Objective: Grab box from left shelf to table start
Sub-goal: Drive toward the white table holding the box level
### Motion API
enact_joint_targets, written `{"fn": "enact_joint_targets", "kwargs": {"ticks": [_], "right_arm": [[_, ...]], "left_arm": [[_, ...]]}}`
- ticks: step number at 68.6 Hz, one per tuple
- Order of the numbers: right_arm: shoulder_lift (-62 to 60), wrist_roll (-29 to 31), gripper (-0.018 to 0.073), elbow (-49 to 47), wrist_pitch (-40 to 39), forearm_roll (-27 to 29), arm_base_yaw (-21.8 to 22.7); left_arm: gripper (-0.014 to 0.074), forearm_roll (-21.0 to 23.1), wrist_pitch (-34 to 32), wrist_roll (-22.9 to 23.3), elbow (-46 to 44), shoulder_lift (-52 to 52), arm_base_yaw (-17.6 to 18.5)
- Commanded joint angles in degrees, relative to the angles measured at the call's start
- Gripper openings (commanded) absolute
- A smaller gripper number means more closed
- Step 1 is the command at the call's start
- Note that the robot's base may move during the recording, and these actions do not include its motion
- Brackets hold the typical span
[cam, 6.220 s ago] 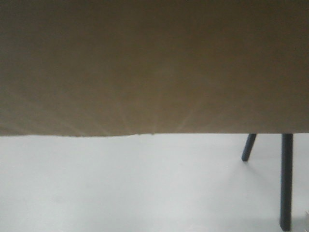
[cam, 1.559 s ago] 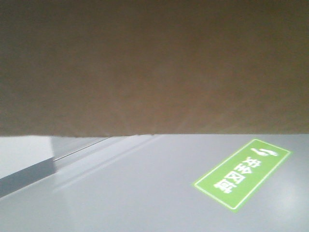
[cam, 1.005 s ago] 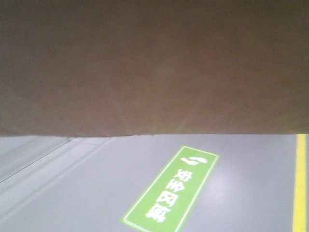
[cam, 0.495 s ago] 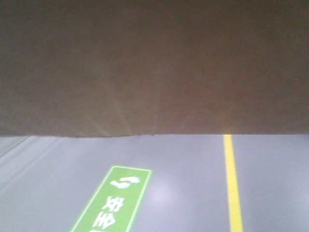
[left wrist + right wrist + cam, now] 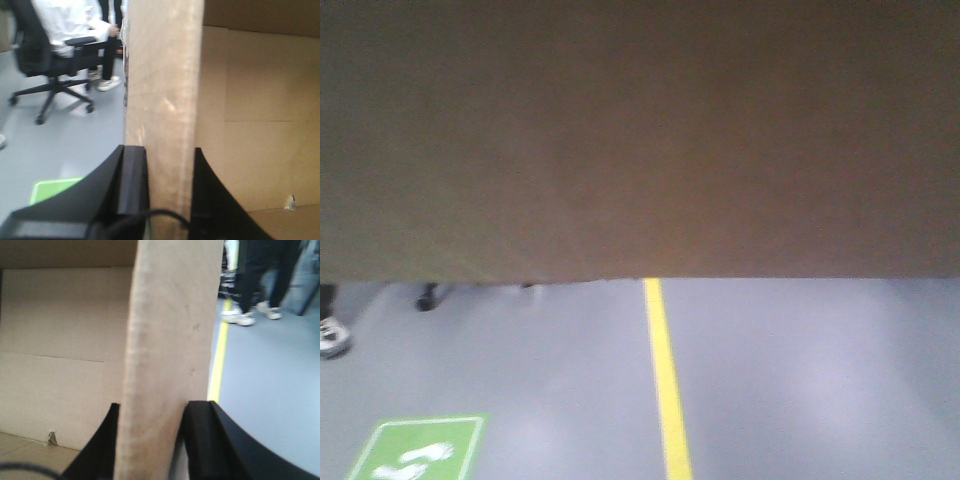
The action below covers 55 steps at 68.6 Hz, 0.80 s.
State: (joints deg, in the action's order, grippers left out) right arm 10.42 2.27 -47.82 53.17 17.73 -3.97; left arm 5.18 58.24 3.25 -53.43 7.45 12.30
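Box position: the box (image 5: 640,140) hangs clear of the grey floor between both arms and fills the upper half of the front view. Neither shelf nor table is in view.
Left gripper (image 5: 167,160): the black fingers (image 5: 132,175) are closed flat on either side of one upright cardboard wall.
Right gripper (image 5: 152,410): the same pinch on the opposite wall, one finger inside and one outside.
Handling: open-topped and seemingly empty, so probably light but bulky. The corrugated walls are stiff, yet may crease or slip where they are pinched.
Best hold: opposite walls, gripped deep and level.
Writing: none is legible on the box. The green floor marker (image 5: 415,450) shows white footprints only.
Surroundings: yellow floor line (image 5: 665,380), office chair (image 5: 50,65).
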Motion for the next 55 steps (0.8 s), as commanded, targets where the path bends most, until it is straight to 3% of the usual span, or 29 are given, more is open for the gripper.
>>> {"fn": "enact_joint_targets", "kwargs": {"ticks": [1, 55], "right_arm": [[0.98, -0.38, 0.0059, -1.56, -4.59, -2.33, 0.2], [0.98, -0.38, 0.0059, -1.56, -4.59, -2.33, 0.2]], "left_arm": [[-0.0094, 3.15, -7.5, 1.69, -2.17, 0.44, 0.49], [-0.0094, 3.15, -7.5, 1.69, -2.17, 0.44, 0.49]]}}
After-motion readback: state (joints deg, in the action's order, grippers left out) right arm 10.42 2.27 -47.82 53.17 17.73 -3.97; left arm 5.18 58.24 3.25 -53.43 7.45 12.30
